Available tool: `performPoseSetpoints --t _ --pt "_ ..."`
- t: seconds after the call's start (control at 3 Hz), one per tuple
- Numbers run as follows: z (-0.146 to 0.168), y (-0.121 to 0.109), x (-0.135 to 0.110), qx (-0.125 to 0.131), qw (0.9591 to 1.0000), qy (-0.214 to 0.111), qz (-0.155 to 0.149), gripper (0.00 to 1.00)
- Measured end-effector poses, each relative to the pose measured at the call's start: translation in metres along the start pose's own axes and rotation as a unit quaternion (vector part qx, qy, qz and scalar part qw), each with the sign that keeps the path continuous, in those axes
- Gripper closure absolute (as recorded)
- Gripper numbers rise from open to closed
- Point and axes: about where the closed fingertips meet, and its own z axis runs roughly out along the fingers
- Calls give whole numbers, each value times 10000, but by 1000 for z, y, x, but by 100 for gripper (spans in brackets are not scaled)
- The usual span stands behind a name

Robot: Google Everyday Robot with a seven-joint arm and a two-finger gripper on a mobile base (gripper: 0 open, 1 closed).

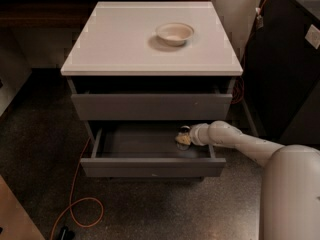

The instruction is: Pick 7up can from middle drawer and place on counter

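The middle drawer [150, 167] is pulled open below the white counter [125, 49]. My gripper [183, 139] reaches into the drawer from the right and sits low at its right end. A small dark can with a shiny rim, the 7up can [184, 129], shows just behind the gripper and touches or nearly touches it. Most of the can is hidden by the gripper. My white arm [235, 140] stretches in from the lower right.
A shallow cream bowl [174, 33] sits on the counter towards the back right. Another grey drawer front [150, 106] is above the open drawer. A dark cabinet [285, 69] stands to the right. An orange cable [75, 204] lies on the floor at the front left.
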Motion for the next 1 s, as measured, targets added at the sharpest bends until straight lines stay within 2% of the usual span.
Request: performPoseSetpoints --t 0.33,0.67,1.0 --pt "-2 1 -3 -70 9999 -21 -83 64" --pt "-12 16 -12 -349 9989 -67 -292 88" --pt "-32 42 -25 -694 9958 -213 -552 100"
